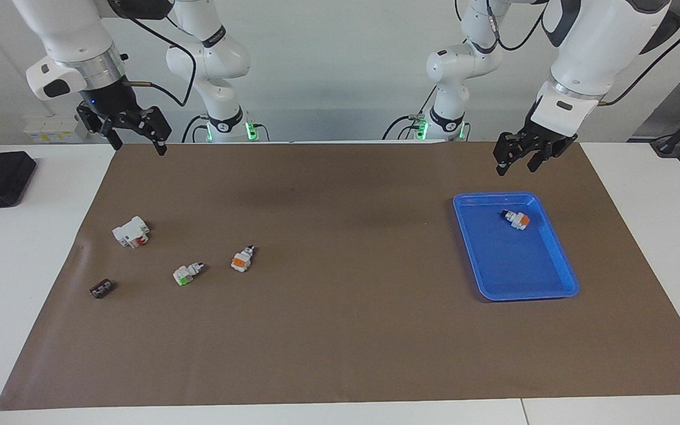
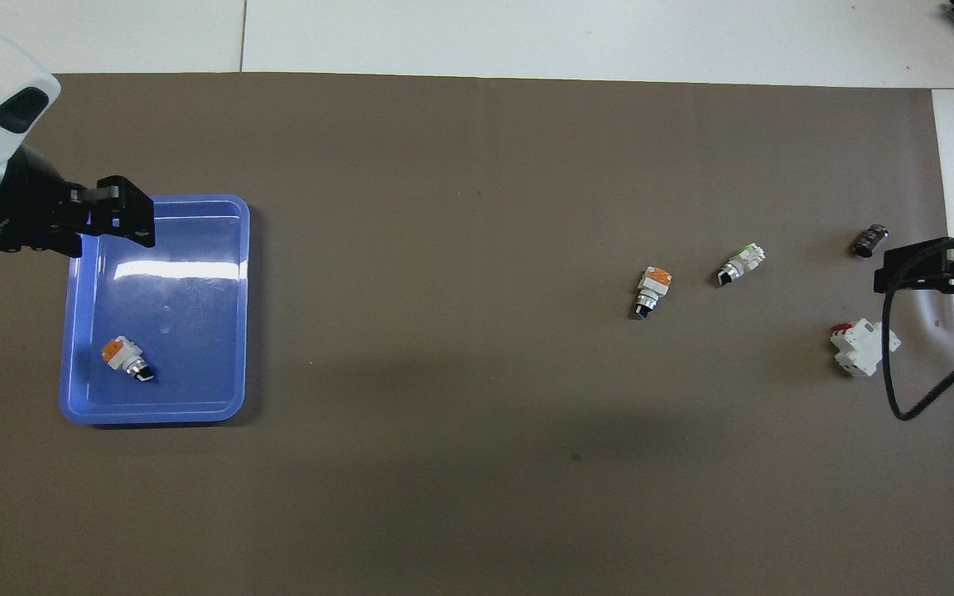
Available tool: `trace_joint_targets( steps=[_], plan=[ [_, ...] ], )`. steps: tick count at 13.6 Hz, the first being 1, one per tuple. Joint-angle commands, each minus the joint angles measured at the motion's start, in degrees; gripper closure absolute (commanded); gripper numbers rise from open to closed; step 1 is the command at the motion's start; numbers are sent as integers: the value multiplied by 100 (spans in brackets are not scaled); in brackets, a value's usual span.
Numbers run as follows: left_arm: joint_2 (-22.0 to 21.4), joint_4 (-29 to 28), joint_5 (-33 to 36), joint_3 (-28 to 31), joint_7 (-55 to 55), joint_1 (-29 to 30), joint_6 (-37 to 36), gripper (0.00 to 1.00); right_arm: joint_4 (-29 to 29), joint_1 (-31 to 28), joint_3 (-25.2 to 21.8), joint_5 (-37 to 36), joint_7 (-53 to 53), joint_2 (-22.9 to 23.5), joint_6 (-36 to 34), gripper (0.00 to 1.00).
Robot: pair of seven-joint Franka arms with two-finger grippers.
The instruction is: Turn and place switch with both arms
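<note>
1. The left gripper (image 1: 517,164) hangs in the air, empty, over the tray. Its fingers are parted, with a clear gap between the tips.
2. In the overhead view the left gripper (image 2: 125,222) covers a corner of the tray (image 2: 71,331), at the end away from the switch lying inside.
3. That switch (image 1: 516,218) lies on its side in the tray, in the half nearer the robots, orange face showing, black tip pointing away from the tray's middle. In the overhead view it (image 2: 125,356) sits close to the tray's outer long wall.
4. The right gripper (image 1: 134,137) hangs empty, fingers spread wide, over the mat, well apart from the tray, at the right arm's end.
5. From the tray toward the right arm's end, well apart from it, lie two more switches on the mat: an orange-faced one (image 1: 242,259) first, then a green-faced one (image 1: 187,274) beside it.
6. Further that way from the tray sits a white block (image 1: 131,231) with a red part, nearer the robots than the switches.
7. A small dark strip (image 1: 101,288) lies farthest from the tray, near the mat's end.
</note>
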Motion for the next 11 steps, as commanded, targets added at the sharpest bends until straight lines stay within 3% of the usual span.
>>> trace_joint_targets(
  steps=[1,2,5,11],
  plan=[
    [-545,-874,49,131,919,339,134,12,-104,-71,27,100,-183,-70,-75,0],
    [-686,-1156,49,132,1237,480,213,1,-104,-71,27,108,-174,-70,-76,0],
    [-915,-1659,40,141,1425,736,626,1,-104,-71,27,100,-165,-70,-58,0],
    [-889,-1607,5,141,1407,763,837,0,-104,-71,27,100,-165,-70,-58,0]
  ],
)
